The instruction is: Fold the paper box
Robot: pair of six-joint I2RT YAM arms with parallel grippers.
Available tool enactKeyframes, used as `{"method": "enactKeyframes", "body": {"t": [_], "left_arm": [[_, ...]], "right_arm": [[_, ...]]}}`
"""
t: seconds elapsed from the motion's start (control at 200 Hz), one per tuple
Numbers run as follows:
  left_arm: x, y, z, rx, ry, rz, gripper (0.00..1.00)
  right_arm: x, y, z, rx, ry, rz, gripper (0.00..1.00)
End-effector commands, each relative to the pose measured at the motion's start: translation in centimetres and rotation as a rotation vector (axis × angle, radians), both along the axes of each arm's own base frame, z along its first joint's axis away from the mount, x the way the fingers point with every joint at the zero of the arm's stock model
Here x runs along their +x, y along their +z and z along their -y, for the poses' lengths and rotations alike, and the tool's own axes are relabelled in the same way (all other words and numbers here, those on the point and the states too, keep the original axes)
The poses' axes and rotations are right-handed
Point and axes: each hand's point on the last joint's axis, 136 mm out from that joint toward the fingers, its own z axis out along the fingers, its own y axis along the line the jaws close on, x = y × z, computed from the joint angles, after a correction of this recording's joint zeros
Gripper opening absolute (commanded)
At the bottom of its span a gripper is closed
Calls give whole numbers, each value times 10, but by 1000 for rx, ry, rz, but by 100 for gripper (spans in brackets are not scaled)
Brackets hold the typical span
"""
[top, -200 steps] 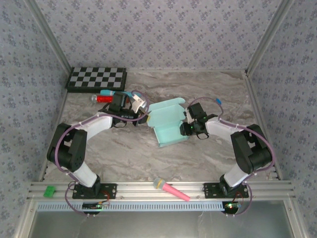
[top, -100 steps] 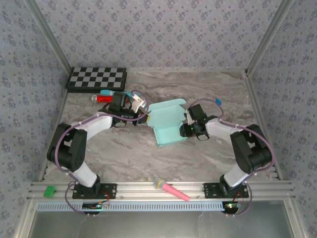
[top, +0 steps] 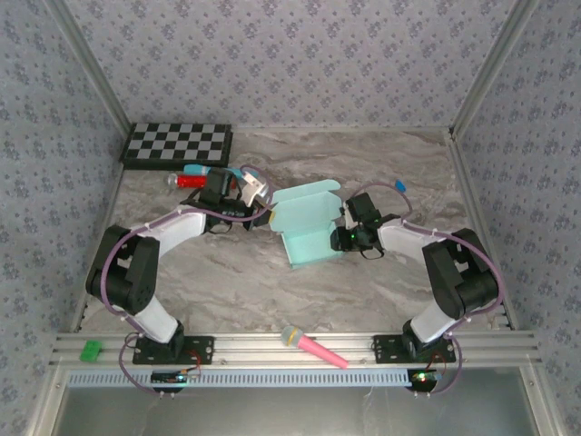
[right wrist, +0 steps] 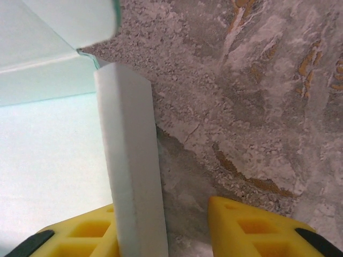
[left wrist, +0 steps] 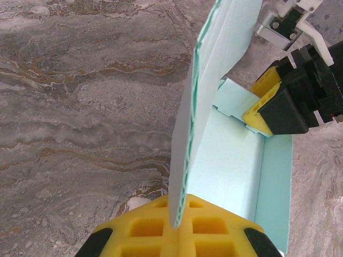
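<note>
The paper box (top: 307, 229) is lying near the centre of the table (top: 263, 291), its lid standing raised toward the far edge. The left gripper (top: 263, 198) is clamping the lid's left edge, pads (left wrist: 144, 238) pressing together on the card. The right gripper (top: 344, 238) is straddling the box's right side wall, fingers (right wrist: 252, 227) standing apart, with the wall lying against one.

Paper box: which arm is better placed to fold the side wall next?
Probably right: the right gripper is open astride the side wall; the left gripper is shut on a paper box panel.
</note>
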Motion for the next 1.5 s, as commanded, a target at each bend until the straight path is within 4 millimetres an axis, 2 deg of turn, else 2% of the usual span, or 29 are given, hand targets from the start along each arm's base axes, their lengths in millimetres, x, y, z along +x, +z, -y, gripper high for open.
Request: {"method": "enactKeyframes", "body": {"t": [0.0,0.185,0.625,1.324,1.494], "left_arm": [[11,7,-2,-12,21,28,0],[12,8,-2,-14,23,29,0],[15,10,-4,-15,27,33,0],[16,7,-3,-18,24,20,0],[16,6,-3,-20,21,18,0]], "right_arm": [[-12,-12,17,-73,-37,-48,34],[-12,-12,21,-119,-42,-42,26],[-11,-11,47,-281,-156,-20,21],[-18,-19,66,-502,-232,-59,14],[-20,-21,60,-496,-216,-69,14]]}}
